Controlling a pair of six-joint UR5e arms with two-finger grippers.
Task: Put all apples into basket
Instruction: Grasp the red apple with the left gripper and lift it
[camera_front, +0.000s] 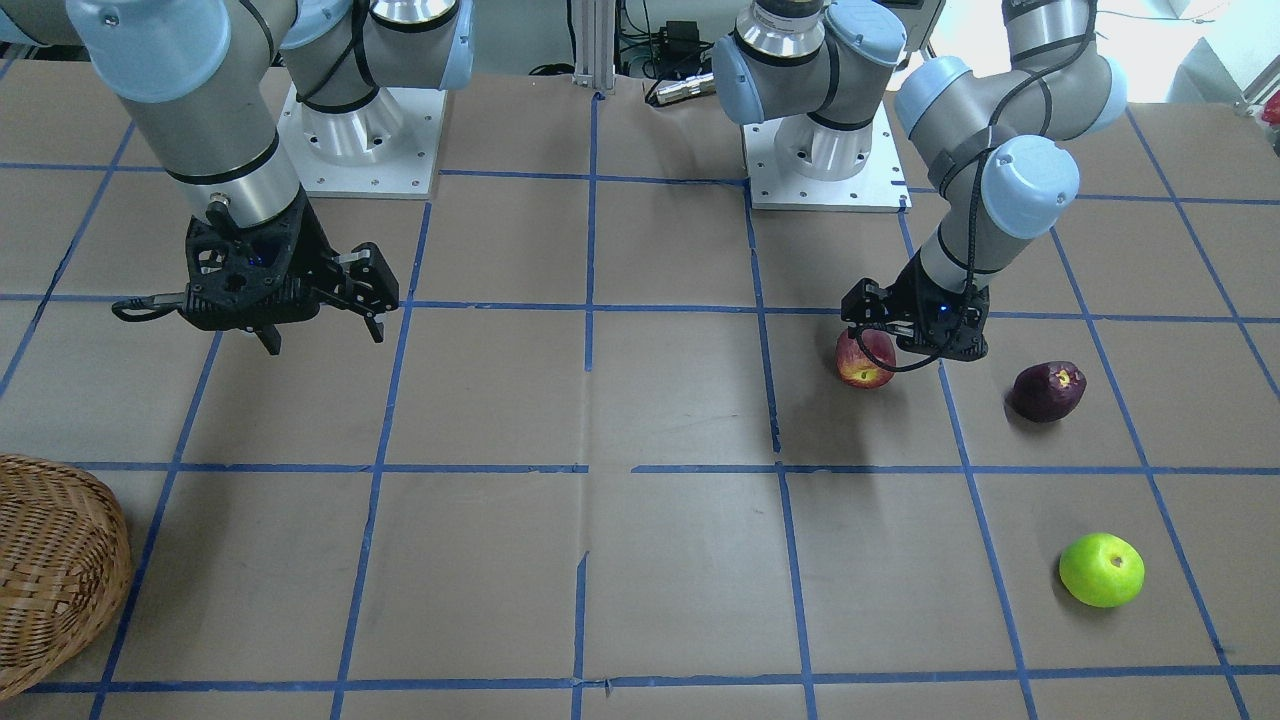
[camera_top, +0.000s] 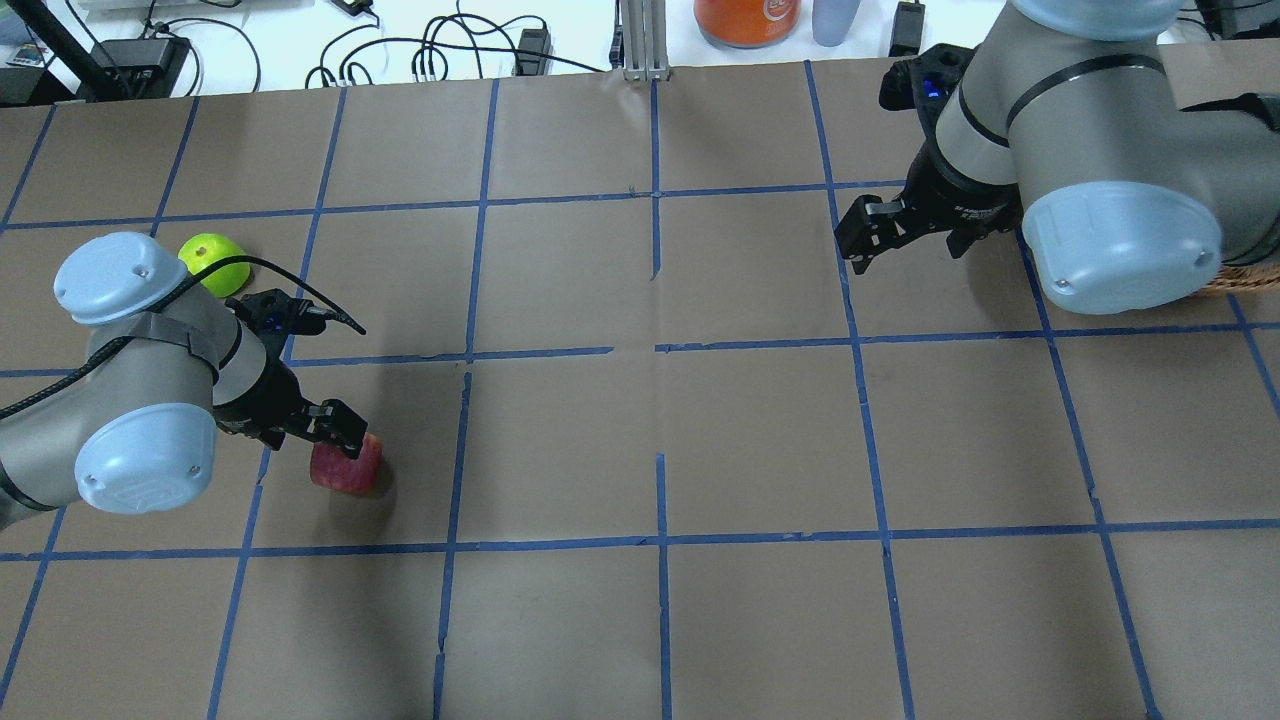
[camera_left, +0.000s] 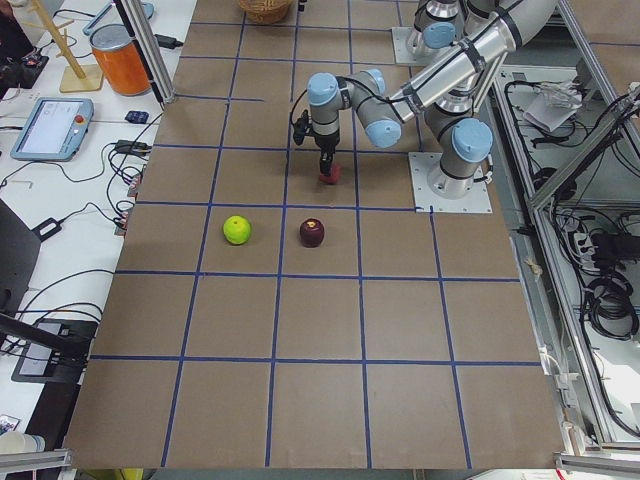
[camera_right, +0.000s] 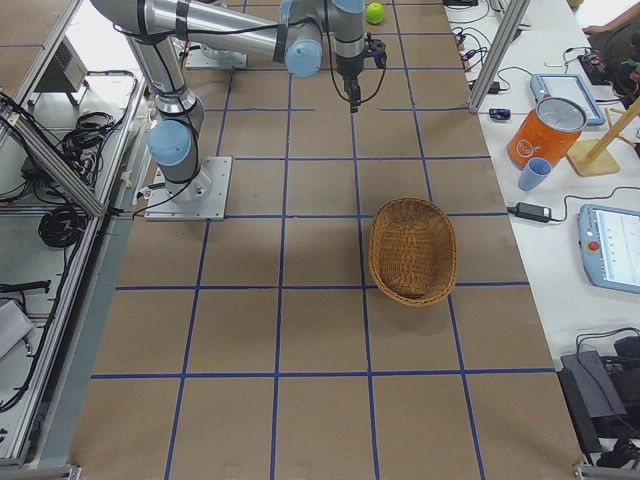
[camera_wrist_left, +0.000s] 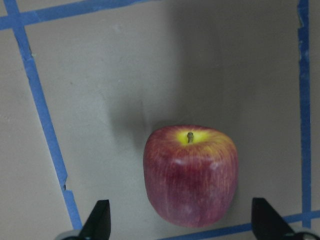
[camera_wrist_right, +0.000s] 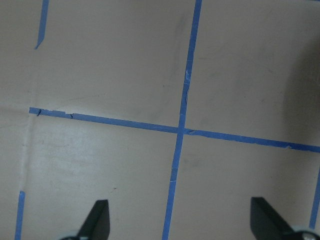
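Note:
The red apple with yellow patches (camera_front: 866, 362) sits on the table; it also shows in the overhead view (camera_top: 347, 466) and the left wrist view (camera_wrist_left: 190, 175). My left gripper (camera_top: 338, 432) is open just above it, fingertips (camera_wrist_left: 100, 220) wide on either side. The dark maroon apple (camera_front: 1047, 390) and the lime green apple (camera_front: 1101, 569) lie beyond it, apart; the maroon one is hidden under my left arm in the overhead view. My right gripper (camera_front: 325, 325) is open and empty, above bare table. The wicker basket (camera_right: 412, 248) stands past it, empty (camera_front: 50, 570).
Blue tape lines grid the brown table. The arms' white base plates (camera_front: 360, 140) are at the robot's side. An orange canister (camera_right: 545, 130), a cup, a tablet and cables lie on the bench beyond the table's far edge.

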